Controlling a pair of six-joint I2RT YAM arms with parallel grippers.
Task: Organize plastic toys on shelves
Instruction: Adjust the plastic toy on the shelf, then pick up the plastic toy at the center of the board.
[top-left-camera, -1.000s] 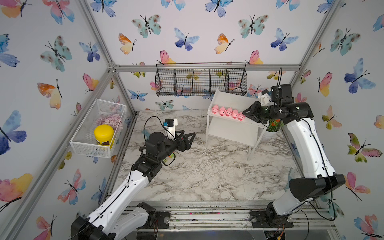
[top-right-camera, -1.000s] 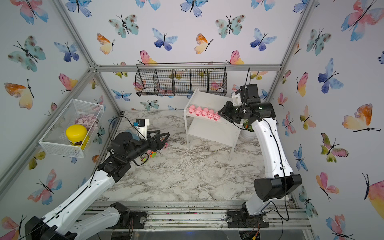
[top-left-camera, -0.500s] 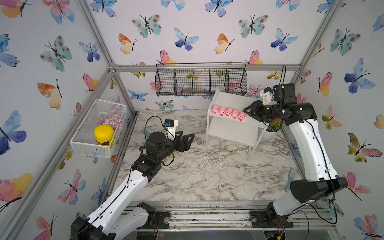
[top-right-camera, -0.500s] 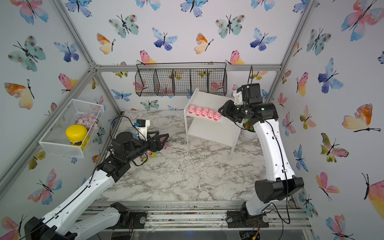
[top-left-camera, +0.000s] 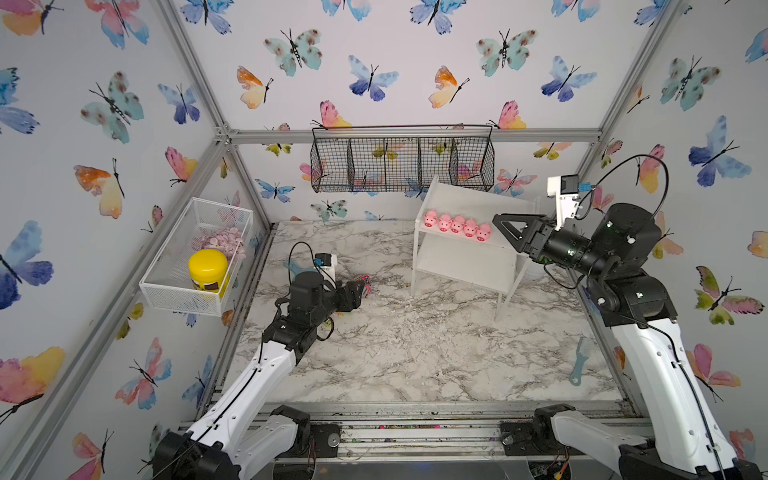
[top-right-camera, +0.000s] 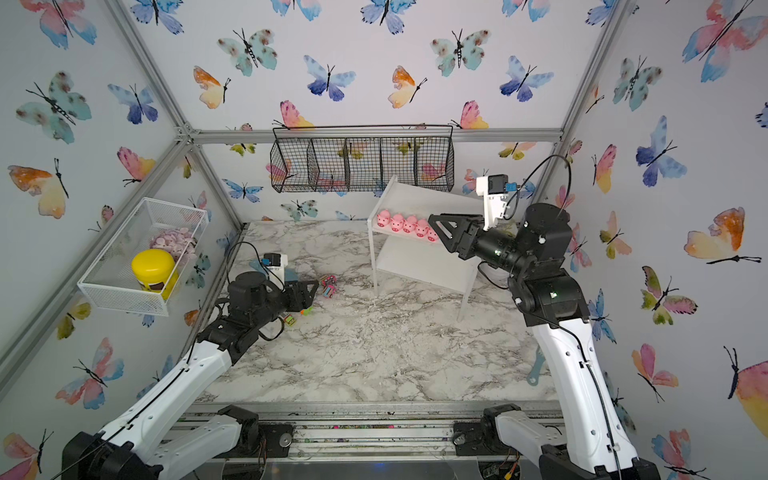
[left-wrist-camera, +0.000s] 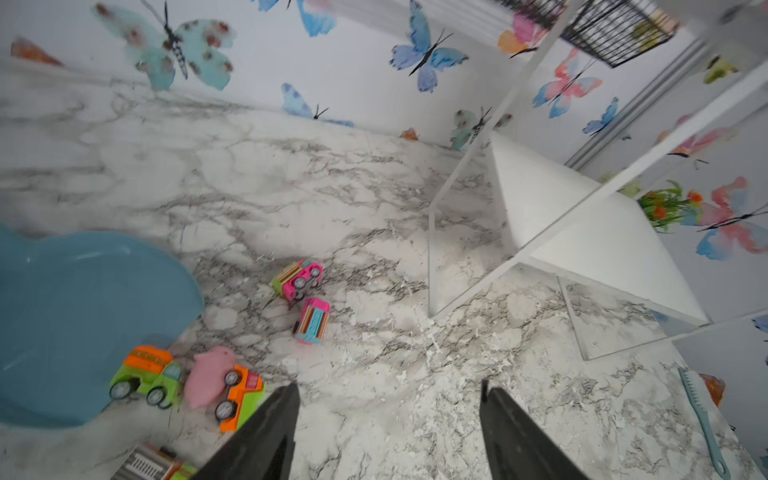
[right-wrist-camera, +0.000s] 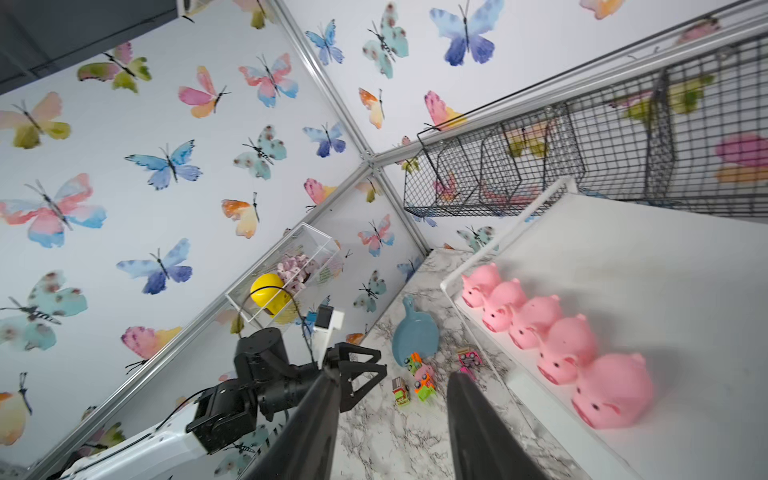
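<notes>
Now my right gripper (right-wrist-camera: 395, 378) stands open and empty, drawn back a little from the five pigs (right-wrist-camera: 552, 328) lined up on the shelf (right-wrist-camera: 665, 291) top board; a second ago it was at the end pig. My left gripper (left-wrist-camera: 388, 386), also open, hangs near the trucks (left-wrist-camera: 311, 321) and the last pig (left-wrist-camera: 210, 376) on the table (left-wrist-camera: 374, 187). Next, I judge, it must lower and close on one.

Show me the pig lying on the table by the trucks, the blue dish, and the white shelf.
loose pig (left-wrist-camera: 210, 376), left wrist view, on its pink body.
blue dish (left-wrist-camera: 83, 311), left wrist view, on its flat inside.
white shelf (top-left-camera: 486, 205), in a top view, on a bare part of its top board.
</notes>
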